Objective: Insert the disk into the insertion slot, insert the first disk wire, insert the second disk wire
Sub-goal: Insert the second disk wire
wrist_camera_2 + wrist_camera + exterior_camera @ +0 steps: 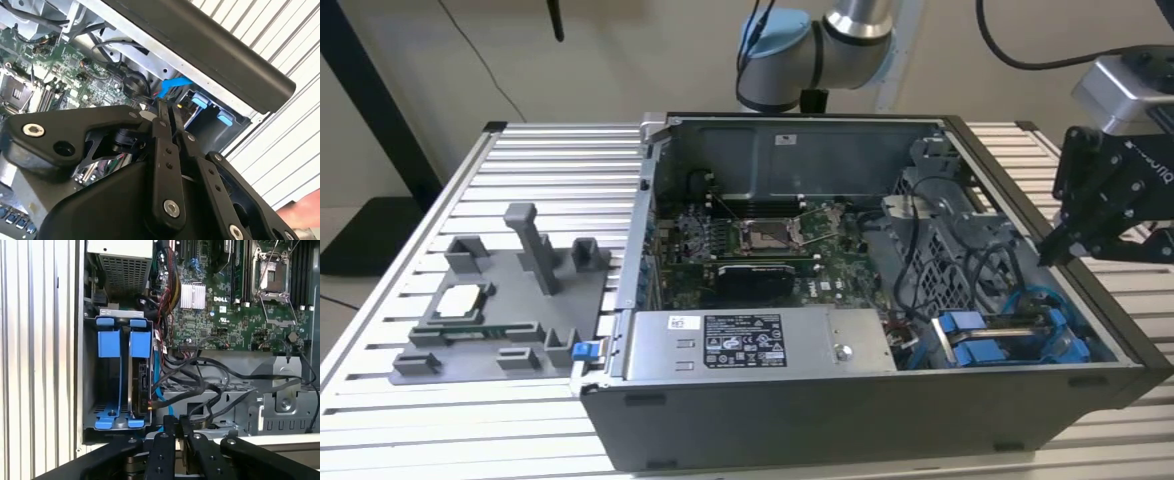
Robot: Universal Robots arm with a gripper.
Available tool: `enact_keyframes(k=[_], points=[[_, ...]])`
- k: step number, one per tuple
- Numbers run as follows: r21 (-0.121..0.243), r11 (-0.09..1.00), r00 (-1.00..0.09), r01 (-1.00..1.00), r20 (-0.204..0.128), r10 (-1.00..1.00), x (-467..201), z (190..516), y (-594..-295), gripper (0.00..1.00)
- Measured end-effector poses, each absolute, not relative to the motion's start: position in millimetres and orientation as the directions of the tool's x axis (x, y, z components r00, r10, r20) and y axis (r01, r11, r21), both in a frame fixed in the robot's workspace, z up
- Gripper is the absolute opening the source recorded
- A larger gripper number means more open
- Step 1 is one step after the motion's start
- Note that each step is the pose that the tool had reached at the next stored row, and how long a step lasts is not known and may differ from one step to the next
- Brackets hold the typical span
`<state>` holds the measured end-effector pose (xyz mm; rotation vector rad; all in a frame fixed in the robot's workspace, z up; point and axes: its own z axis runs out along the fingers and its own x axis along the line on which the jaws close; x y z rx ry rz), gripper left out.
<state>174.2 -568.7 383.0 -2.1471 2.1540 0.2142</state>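
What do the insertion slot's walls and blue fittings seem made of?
The insertion slot walls: thin grey sheet metal, dull finish, folded edges; probably steel. The blue fittings: likely moulded plastic, by their even bright colour and soft sheen.

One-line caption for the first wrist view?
Hand poised by the blue wire beside the disk standing in its slot.

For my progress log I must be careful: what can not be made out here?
1. disk: edge-on in the insertion slot in the first wrist view; label hidden.
2. blue wire: lower end runs behind the gripper there.
3. insertion slot in the exterior view: contents too small.
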Motion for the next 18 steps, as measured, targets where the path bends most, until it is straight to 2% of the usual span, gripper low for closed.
enact_keyframes(k=[18], points=[[0.011, -0.007, 0.005, -1.0, -0.159, -0.987, 124, 381, -572, 0.0]])
